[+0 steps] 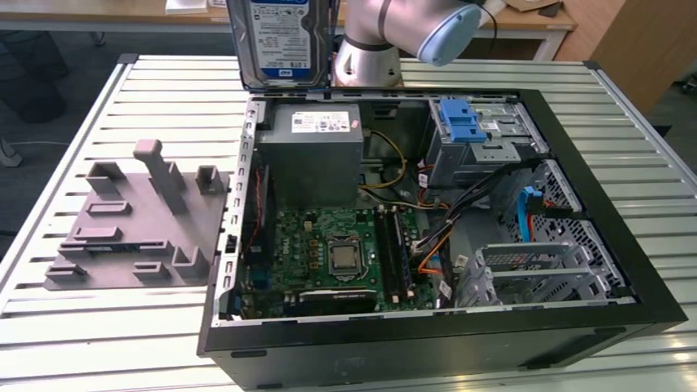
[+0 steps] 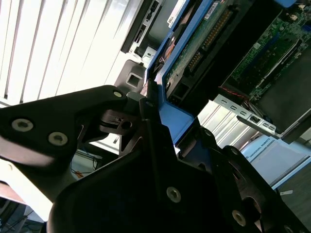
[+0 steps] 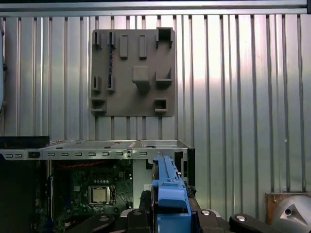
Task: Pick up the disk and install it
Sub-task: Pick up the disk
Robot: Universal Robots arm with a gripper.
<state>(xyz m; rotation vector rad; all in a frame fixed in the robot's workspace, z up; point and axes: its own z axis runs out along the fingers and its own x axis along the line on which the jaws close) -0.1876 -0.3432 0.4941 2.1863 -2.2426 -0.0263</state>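
Fingers [image 2: 151, 127] closed on the blue-railed disk [image 1: 281, 41], holding it upright (label toward the exterior camera) in the air above the open computer case [image 1: 436, 345] on the slatted bench [image 1: 109, 327].

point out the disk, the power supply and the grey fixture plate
disk [image 1: 281, 45], exterior view, on its white label
power supply [image 1: 316, 171], exterior view, on its grey face
fixture plate [image 1: 142, 230], exterior view, on a bare flat part

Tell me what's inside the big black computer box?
A grey power-supply box, a green circuit board, a silver bay with a blue latch and coloured cables. Whatever lies under the board and box is covered. The disk isn't inside yet; the pincer holds it above.
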